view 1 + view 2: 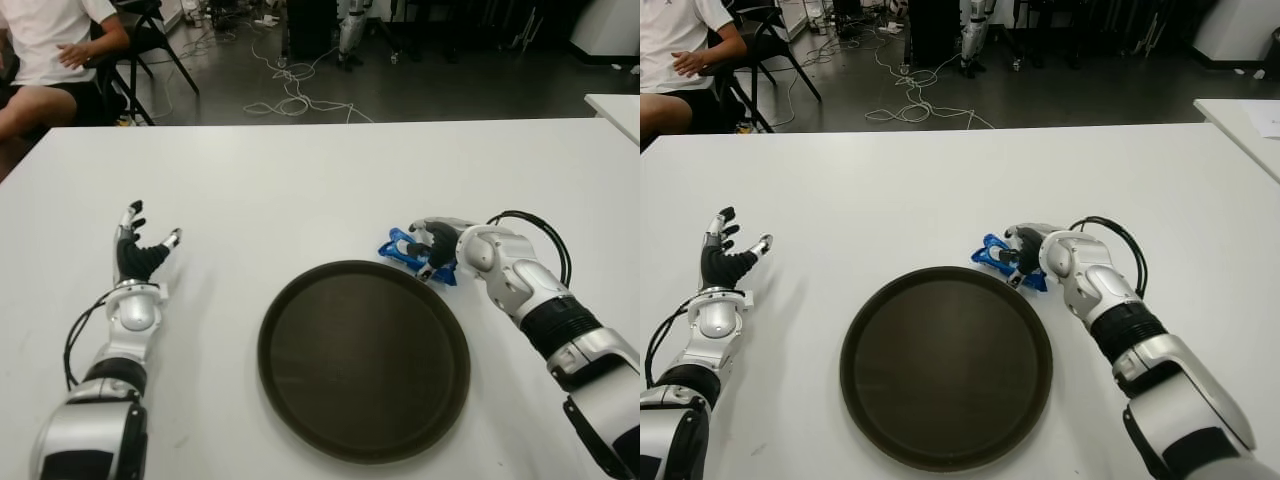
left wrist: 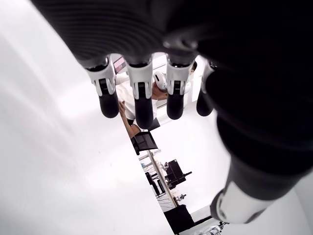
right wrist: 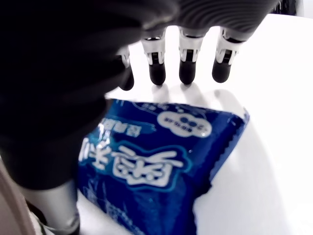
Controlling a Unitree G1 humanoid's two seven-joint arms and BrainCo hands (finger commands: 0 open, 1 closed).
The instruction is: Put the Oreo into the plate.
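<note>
Blue Oreo packet (image 3: 161, 169), white print

Silver arm shells, ribbed black wrist cuffs, black looping cables; black-tipped fingers (image 3: 188, 68) with seemingly white knuckle joints

Left hand (image 1: 140, 252) spread upward; right hand (image 1: 432, 250) reaching forward, fingers uncurled
</note>
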